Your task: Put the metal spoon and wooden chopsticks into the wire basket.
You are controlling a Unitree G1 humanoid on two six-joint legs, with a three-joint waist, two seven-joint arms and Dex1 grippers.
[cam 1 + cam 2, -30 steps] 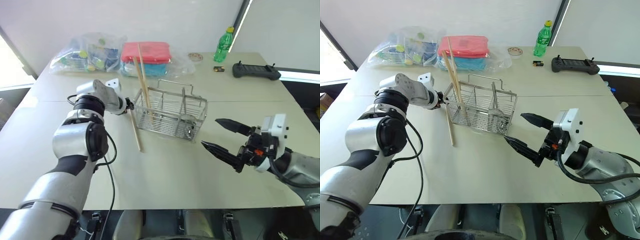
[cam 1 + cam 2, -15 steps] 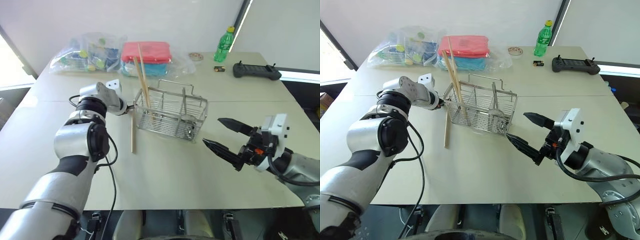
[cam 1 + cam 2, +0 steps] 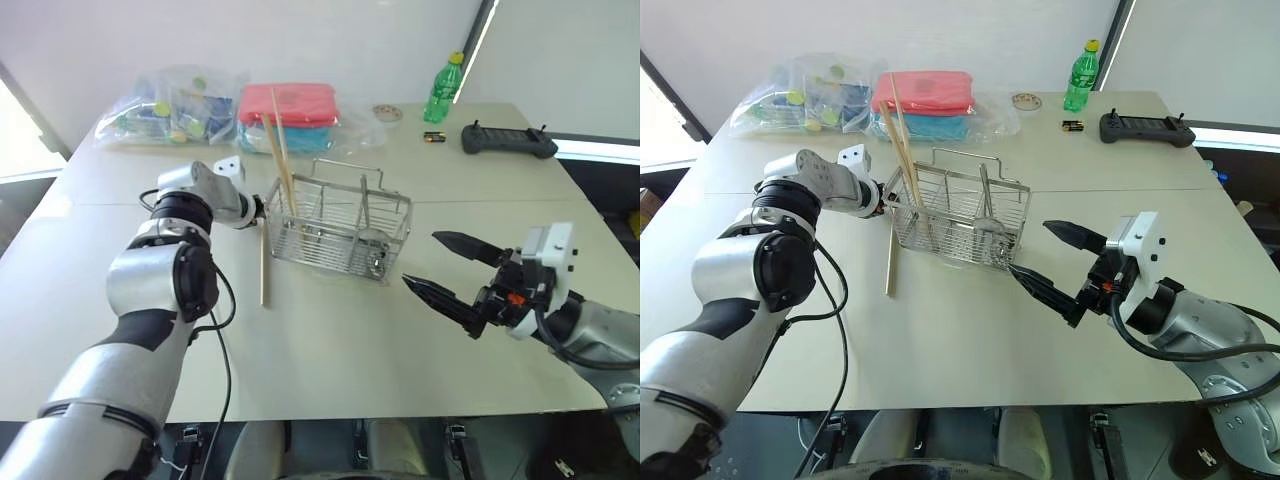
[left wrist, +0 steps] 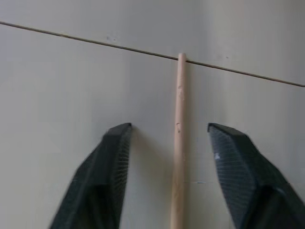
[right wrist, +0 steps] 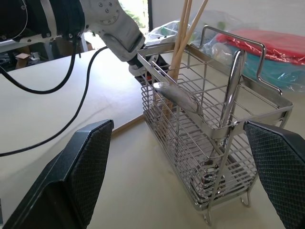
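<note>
The wire basket point(image 3: 340, 238) stands mid-table. Three wooden chopsticks point(image 3: 277, 150) lean upright in its left end. A fourth chopstick point(image 3: 263, 265) lies flat on the table beside that end. In the left wrist view this chopstick point(image 4: 178, 143) runs between the open fingers of my left gripper point(image 4: 167, 128), untouched. My left gripper point(image 3: 260, 210) hovers at the basket's left end. The metal spoon point(image 5: 232, 81) stands in the basket, handle up. To the basket's right, my right gripper point(image 3: 420, 260) is open and holds nothing.
Clear bags of small items point(image 3: 175, 105) and a red and teal stack point(image 3: 290, 105) lie at the back left. A green bottle point(image 3: 445, 90), a small black item point(image 3: 437, 136) and a black controller point(image 3: 510, 140) sit at the back right.
The loose chopstick's near end swung left, so it now lies straight beside the basket instead of slanted. Both arms kept their places.
</note>
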